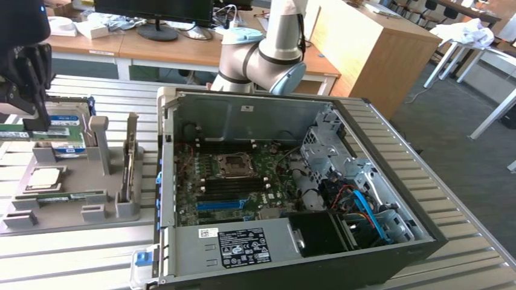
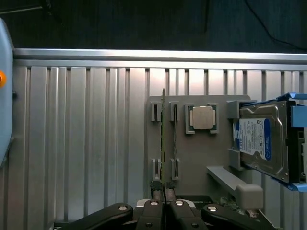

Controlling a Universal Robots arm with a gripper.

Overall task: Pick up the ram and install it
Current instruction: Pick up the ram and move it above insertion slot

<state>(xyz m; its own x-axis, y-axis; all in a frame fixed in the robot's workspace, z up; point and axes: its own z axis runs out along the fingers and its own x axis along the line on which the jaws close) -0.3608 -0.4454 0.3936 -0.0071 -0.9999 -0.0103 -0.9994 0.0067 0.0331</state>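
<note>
The ram (image 2: pixel 163 139) is a thin green stick seen edge-on, running straight out from my fingertips. My gripper (image 2: pixel 164 199) is shut on its near end, over the grey holder tray (image 2: pixel 192 158). The stick reaches past the tray's far edge, so it looks lifted off its slot. In the exterior view my gripper (image 1: pixel 36 121) hangs above the tray (image 1: pixel 72 211) at the exterior view's left, with the green ram (image 1: pixel 16 129) level beneath it. A second green stick (image 1: pixel 69 196) rests in the holders just behind the tray's front pair.
The tray also carries a square silver processor (image 2: pixel 201 117) and a blue-labelled hard drive (image 2: pixel 261 139). At the exterior view's right of the tray, the open computer case (image 1: pixel 371 121) lies on its side, showing the motherboard (image 1: pixel 234 181). Everything sits on a ribbed metal table (image 1: pixel 81 254).
</note>
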